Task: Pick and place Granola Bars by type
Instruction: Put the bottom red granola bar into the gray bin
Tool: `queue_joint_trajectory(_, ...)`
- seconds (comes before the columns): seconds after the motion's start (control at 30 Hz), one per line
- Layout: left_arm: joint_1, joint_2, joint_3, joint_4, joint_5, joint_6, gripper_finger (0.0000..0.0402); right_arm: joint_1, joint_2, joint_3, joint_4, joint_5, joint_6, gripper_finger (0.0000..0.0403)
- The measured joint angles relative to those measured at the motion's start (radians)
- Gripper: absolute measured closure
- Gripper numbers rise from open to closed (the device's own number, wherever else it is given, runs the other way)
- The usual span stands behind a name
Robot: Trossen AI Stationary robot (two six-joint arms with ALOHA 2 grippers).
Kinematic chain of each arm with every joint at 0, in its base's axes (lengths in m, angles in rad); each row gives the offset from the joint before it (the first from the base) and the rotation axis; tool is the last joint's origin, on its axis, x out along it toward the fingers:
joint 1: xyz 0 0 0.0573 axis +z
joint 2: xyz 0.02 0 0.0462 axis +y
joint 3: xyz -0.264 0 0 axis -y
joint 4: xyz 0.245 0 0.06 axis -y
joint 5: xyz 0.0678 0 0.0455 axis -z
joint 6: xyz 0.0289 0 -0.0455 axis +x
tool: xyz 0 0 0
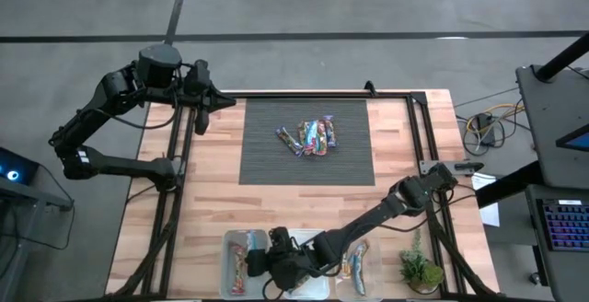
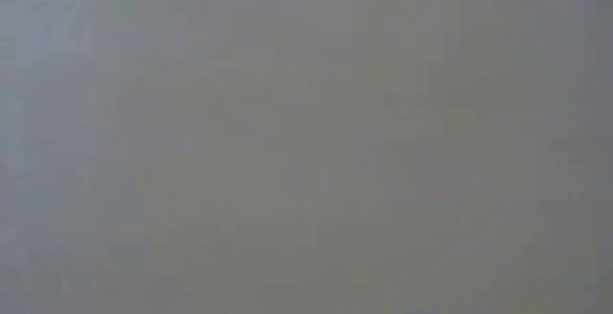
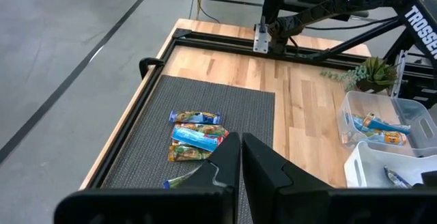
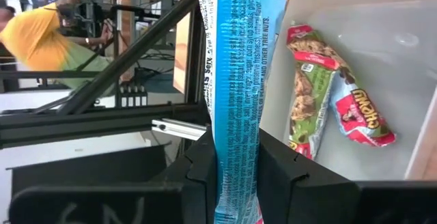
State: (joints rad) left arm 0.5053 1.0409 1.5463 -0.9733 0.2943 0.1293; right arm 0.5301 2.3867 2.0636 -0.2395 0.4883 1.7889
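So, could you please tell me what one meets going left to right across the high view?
Left gripper → pile of bars on the mat → plant → keyboard.

Robotics lab or workshop: bare grey concrete floor (image 1: pixel 368 3) with dark seam lines, butcher-block table (image 1: pixel 396 145) in a black metal frame (image 1: pixel 179 145), loose cables (image 1: pixel 483 122) on the floor, a backlit keyboard (image 1: pixel 563 224) on a side desk, cluttered equipment racks behind.

Two clear bins (image 1: pixel 237 263) and a white one between them along the table's near edge, one potted plant (image 1: pixel 420 270), two arms.
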Motion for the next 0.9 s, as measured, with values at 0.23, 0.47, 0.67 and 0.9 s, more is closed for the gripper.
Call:
queue_joint_trajectory(0.23,0.000,0.000,0.000,0.000,0.000,-0.007,0.0402,0.000,0.000,-0.009,-0.003,-0.053,0.014,0.0310)
queue_joint_trajectory(0.47,0.000,0.000,0.000,0.000,0.000,-0.010,0.0402,0.000,0.000,-0.018,-0.006,-0.056,0.019,0.0264)
queue_joint_trajectory(0.67,0.000,0.000,0.000,0.000,0.000,-0.010,0.0402,0.000,0.000,-0.018,-0.013,-0.071,0.012,0.0235)
queue_joint_trajectory(0.9,0.000,0.000,0.000,0.000,0.000,-0.010,0.0402,-0.002,0.000,-0.021,-0.015,-0.105,-0.061,0.0215)
